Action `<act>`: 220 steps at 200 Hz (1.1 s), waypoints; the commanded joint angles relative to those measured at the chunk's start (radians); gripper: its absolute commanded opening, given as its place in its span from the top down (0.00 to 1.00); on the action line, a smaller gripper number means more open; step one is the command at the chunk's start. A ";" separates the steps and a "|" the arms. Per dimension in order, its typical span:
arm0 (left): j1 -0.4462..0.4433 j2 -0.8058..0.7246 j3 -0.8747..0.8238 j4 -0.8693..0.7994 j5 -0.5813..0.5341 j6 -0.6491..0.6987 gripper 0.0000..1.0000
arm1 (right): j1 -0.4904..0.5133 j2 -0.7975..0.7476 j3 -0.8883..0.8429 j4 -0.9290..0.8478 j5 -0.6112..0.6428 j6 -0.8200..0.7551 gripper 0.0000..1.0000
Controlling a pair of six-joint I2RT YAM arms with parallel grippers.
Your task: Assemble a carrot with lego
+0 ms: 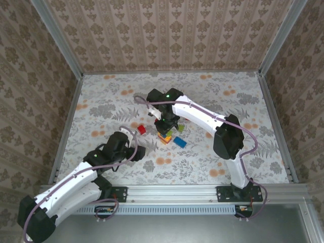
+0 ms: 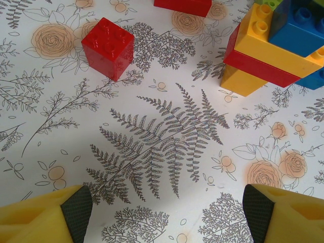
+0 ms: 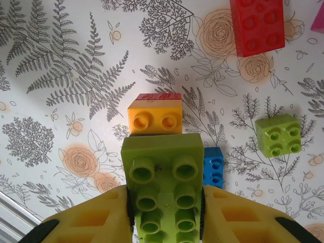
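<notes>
The right gripper (image 3: 164, 212) pinches a long lime-green brick (image 3: 161, 172), 2 studs wide, between its yellow fingers (image 3: 96, 220), with the orange-and-red stack (image 3: 154, 115) just at its 12 o'clock. A small lime brick (image 3: 277, 134) lies at 3 o'clock and a red brick (image 3: 256, 25) at 1 o'clock. The left gripper (image 2: 167, 212) hovers with its fingers spread over the floral tablecloth (image 2: 152, 152), a red cube brick (image 2: 108, 46) at its 11 o'clock.

Light is bright, even and diffuse in all three views, falling from overhead. In the top external view the floral table cover (image 1: 126, 96) carries only faint, soft shadows. In the left wrist view the red brick (image 2: 108, 48) shows small glossy highlights and a thin shadow at its base, and the print is sharp. In the right wrist view the lime-green brick (image 3: 162, 172), at the bottom edge, looks slightly soft.
</notes>
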 commanded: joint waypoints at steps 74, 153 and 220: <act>-0.007 0.001 -0.009 0.021 0.016 0.017 0.18 | 0.009 0.042 0.036 -0.027 -0.018 0.001 0.66; -0.007 0.001 -0.009 0.022 0.016 0.018 0.18 | 0.016 0.046 0.035 -0.035 -0.021 0.004 0.66; -0.007 0.001 -0.010 0.022 0.016 0.017 0.18 | 0.022 0.048 0.039 -0.044 0.002 0.014 0.65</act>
